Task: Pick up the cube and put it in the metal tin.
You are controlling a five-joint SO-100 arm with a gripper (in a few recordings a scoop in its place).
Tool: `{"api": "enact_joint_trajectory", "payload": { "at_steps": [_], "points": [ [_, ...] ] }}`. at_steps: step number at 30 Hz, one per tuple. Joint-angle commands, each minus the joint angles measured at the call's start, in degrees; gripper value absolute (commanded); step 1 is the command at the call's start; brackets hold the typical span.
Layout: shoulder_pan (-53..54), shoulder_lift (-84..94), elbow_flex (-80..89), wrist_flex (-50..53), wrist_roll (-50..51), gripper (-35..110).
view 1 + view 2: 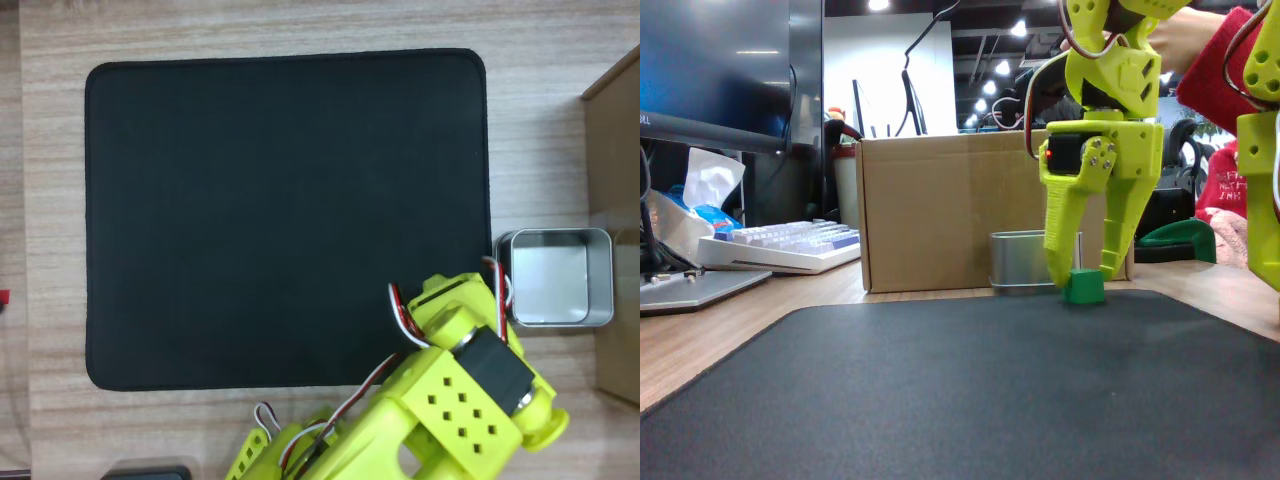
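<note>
Down at mat level, the fixed view showed the lime-yellow gripper [1087, 268] pointing straight down with its two fingers spread moderately apart, their tips reaching to the small green cube [1084, 287]. The cube sat on the black mat [970, 390] between those tips, near the mat's far edge. Whether either finger actually touched the cube could not be told from this angle; a gap showed between the fingers above it, so the jaws were not clamped together.

Just behind the cube and slightly to its left in that view stood the metal tin [1020, 262], silver-walled, resting on the wooden bench [730, 335] off the mat. A brown cardboard box [940, 210] rose behind the tin. A white keyboard [780, 247] lay further left on the bench.

From overhead, the arm [455, 385] came in from the lower edge and covered the mat's lower right corner, hiding the cube beneath it. The black mat [280, 220] filled most of the picture, and the metal tin [604, 275] sat just beside the mat's right edge, its pale bottom bare. The arm's upper part lay just left of the tin. A brown box edge [615, 150] showed at the right.
</note>
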Motion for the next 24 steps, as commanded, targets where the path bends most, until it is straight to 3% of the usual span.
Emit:
{"api": "enact_joint_trajectory", "payload": {
  "at_steps": [1, 5, 8, 14, 24],
  "points": [
    [0.5, 0.4, 0.4, 0.4, -1.3, 14],
    [0.2, 1.8, 1.8, 0.2, -2.0, 1],
    [-0.8, 7.7, 5.1, -0.8, -0.4, 0],
    [-7.3, 29.4, 10.5, 1.4, 12.7, 0],
    [-16.8, 36.7, -0.5, 9.0, 32.9, 0]
  ]
}}
